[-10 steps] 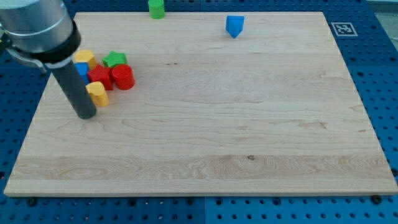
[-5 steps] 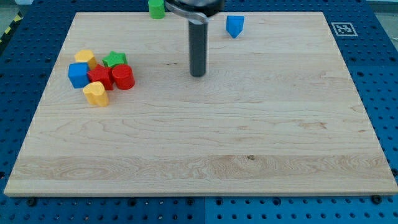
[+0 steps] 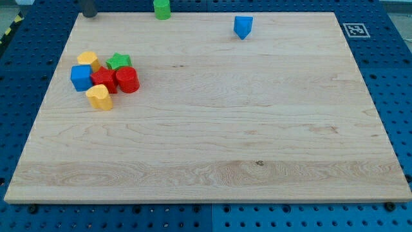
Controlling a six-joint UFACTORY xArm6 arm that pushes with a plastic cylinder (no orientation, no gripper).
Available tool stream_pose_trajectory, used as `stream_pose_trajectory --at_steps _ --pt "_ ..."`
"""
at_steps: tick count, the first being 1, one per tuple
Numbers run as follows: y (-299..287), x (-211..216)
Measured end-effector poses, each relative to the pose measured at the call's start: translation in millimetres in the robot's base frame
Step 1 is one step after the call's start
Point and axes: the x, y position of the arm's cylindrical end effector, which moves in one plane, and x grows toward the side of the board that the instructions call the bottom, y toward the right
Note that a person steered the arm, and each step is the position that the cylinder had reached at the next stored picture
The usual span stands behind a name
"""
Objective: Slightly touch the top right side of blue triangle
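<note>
My tip (image 3: 88, 16) shows only as a dark stub at the view's top left corner, just off the wooden board (image 3: 212, 148); there are no jaws on it to read. The blue triangle (image 3: 243, 26) sits near the board's top edge, right of centre, well apart from my tip. A green block (image 3: 161, 8) lies between them on the top edge. At left, a cluster huddles: yellow block (image 3: 87, 60), green star (image 3: 118, 62), blue cube (image 3: 81, 77), red block (image 3: 103, 79), red cylinder (image 3: 127, 80), yellow heart (image 3: 99, 96).

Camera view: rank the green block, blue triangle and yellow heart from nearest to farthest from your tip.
My tip is at the board's top left corner.
1. Green block, top edge, to its right.
2. Yellow heart, left cluster, below.
3. Blue triangle, top right of centre.
</note>
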Motion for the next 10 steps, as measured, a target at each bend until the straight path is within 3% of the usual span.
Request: stream_pose_trajectory --at_steps 5,6,8,9,10 --pt "30.3 1.0" --pt "48.9 45.8" --pt "149.5 107.6" --pt "227.7 107.5" --pt "260.6 84.9"
